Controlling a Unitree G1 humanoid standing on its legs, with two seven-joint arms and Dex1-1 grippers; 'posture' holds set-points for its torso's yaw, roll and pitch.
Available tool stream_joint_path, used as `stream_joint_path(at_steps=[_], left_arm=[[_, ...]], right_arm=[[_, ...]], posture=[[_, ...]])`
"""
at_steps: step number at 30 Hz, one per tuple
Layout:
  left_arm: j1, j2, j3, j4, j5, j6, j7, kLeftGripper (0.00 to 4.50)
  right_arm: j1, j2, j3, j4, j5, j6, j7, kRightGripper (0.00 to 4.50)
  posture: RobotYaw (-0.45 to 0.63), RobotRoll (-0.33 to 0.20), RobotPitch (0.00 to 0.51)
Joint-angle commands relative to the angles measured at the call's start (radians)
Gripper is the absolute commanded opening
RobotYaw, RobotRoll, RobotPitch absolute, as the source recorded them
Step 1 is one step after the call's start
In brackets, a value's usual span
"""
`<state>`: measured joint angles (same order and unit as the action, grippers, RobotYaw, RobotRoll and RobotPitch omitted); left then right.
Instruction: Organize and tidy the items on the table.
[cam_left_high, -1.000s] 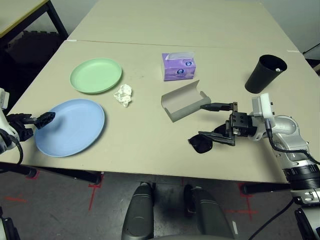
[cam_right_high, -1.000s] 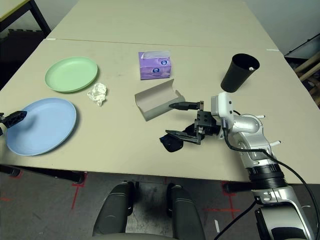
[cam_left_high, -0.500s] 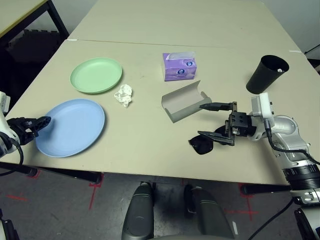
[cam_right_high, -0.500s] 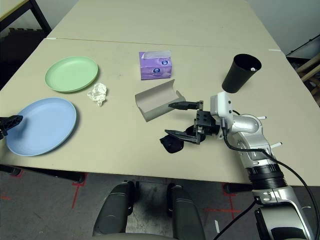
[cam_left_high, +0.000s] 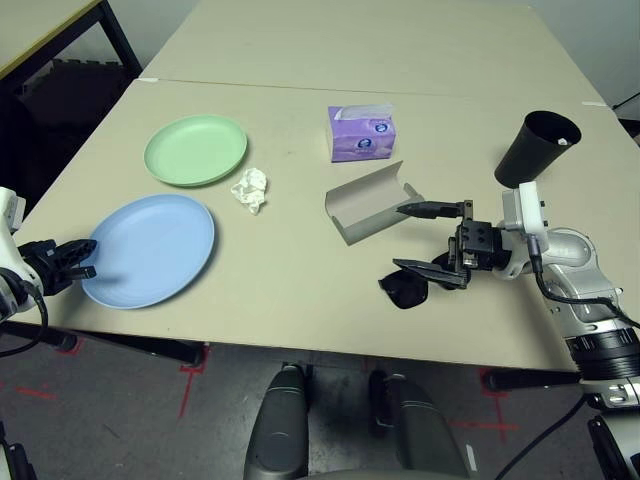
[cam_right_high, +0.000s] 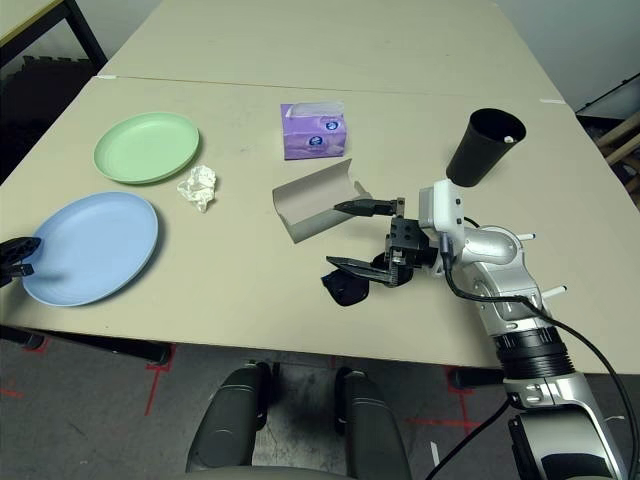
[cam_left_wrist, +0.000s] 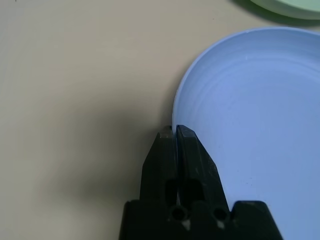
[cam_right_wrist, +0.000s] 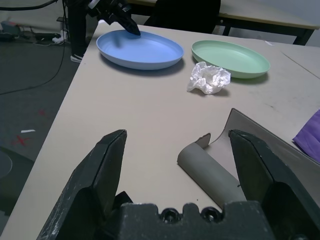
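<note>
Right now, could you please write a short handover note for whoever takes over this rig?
Left gripper: shut on the near-left rim of the light blue plate.
Right gripper: open, holding nothing, one finger by the open glasses case, the other over the black sunglasses.
Green plate, crumpled tissue and black cup sit apart on the table.
Done: nothing visibly sorted.
Left: stack plates, case the sunglasses, clear the tissue.

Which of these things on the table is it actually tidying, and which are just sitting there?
Tidying:
light blue plate
green plate
crumpled tissue
glasses case
sunglasses

Just there:
black cup
purple tissue box
</note>
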<state>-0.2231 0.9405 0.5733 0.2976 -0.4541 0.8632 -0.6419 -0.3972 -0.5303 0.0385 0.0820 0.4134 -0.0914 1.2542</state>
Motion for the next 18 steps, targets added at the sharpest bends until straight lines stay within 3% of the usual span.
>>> stream_joint_path(at_steps=[1,11,18], left_arm=[[0.008,-0.003,0.012,0.027,-0.037,0.070,-0.020,0.02],[0.046,0.002,0.120,-0.073,-0.120,0.138,-0.011,0.02],[-0.101,0.000,0.099,-0.130,-0.150,0.183,0.053,0.02]], right_arm=[[0.004,-0.001,0.011,-0.002,-0.009,-0.002,0.002,4.50],[0.002,-0.006,0.005,0.000,-0.017,-0.003,0.000,4.50],[-0.003,0.001,0.010,0.017,-0.021,-0.005,0.002,4.50]], posture=[[0.20,0.000,0.182],[0.19,0.000,0.178],[0.22,0.000,0.179]])
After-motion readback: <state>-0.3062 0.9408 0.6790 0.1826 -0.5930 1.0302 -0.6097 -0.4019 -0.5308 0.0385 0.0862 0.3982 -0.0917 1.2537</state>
